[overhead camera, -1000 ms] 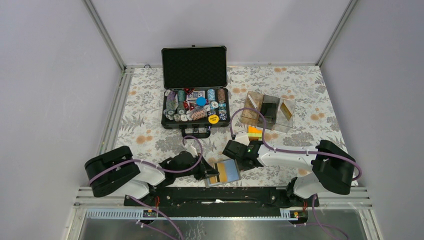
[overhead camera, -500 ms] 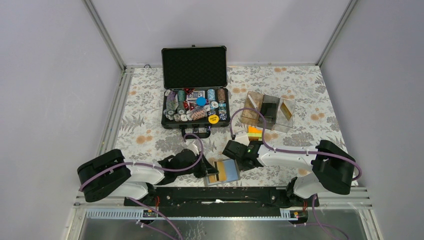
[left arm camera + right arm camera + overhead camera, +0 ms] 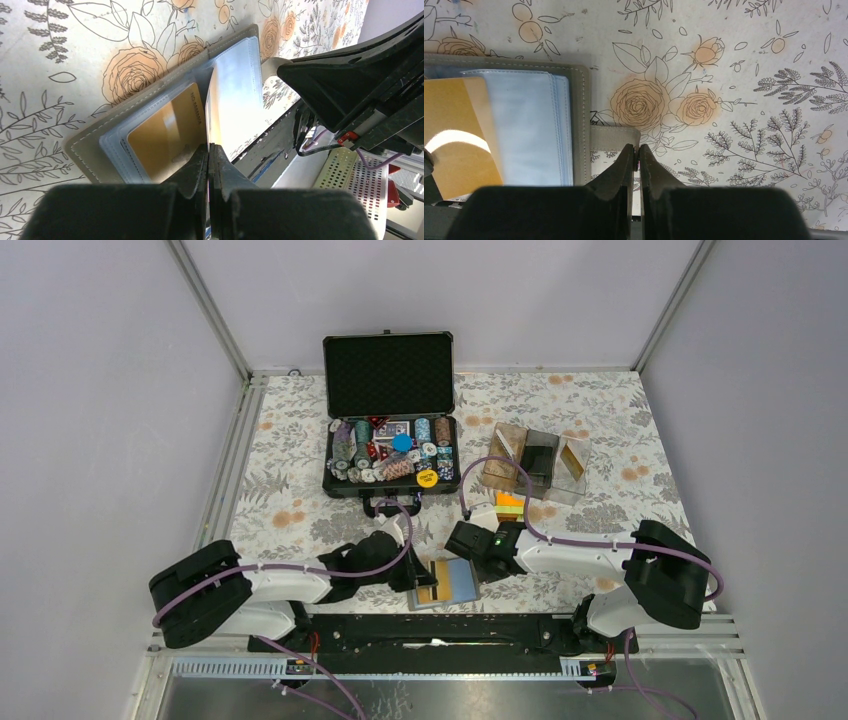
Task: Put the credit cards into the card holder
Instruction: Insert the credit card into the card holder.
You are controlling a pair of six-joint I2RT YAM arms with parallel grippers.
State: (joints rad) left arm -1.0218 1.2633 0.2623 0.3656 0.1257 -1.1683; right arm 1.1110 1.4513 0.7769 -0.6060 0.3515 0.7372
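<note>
The grey card holder (image 3: 455, 583) lies open near the table's front edge, its light blue panel (image 3: 240, 85) facing up. My left gripper (image 3: 209, 150) is shut on a gold credit card (image 3: 212, 107), which stands on edge over the holder's middle fold. Another gold card (image 3: 167, 131) shows inside the clear pocket on the left panel. My right gripper (image 3: 636, 152) is shut on the holder's grey strap tab (image 3: 614, 136) at its right edge. More credit cards (image 3: 510, 506), orange and yellow-green, lie stacked behind my right wrist.
The open black chip case (image 3: 390, 445) stands at the back centre, and a clear brownish acrylic box (image 3: 535, 465) at the back right. The black base rail (image 3: 440, 628) runs right in front of the holder's near edge. Both wrists crowd the holder.
My left arm has shifted slightly, bringing the wrist and its card a little farther over the holder. The holder and my right arm have stayed put.
</note>
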